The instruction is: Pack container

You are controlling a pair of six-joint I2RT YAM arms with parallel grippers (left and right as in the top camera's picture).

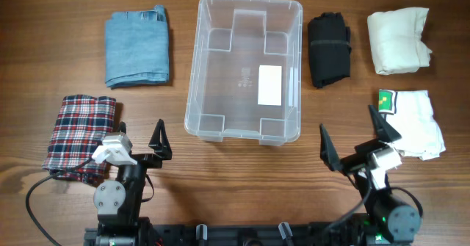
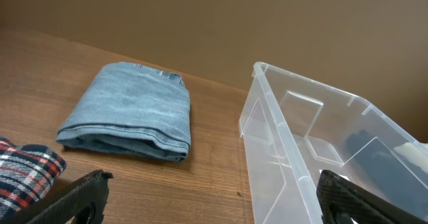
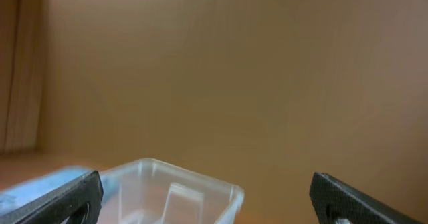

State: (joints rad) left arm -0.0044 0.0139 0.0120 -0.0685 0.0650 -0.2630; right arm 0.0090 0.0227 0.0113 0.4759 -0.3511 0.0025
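Note:
The clear plastic container point(image 1: 192, 92) stands empty at the table's middle, with a white label point(image 1: 269, 84) on its base. My left gripper point(image 1: 141, 136) is open and empty near the container's front left corner, beside the plaid cloth point(image 1: 79, 136). My right gripper point(image 1: 355, 137) is open and empty at the front right, tilted upward. In the left wrist view the open fingers point(image 2: 214, 200) frame the container's rim point(image 2: 281, 137) and the folded denim point(image 2: 130, 110). The right wrist view shows its open fingers point(image 3: 210, 200) and the container's top corner point(image 3: 174, 177).
Folded cloths lie around the container: blue denim point(image 1: 136, 48) at back left, a black one point(image 1: 328, 49) to its right, a cream one point(image 1: 399, 40) at back right, and a white one with a green tag point(image 1: 415, 125) at front right.

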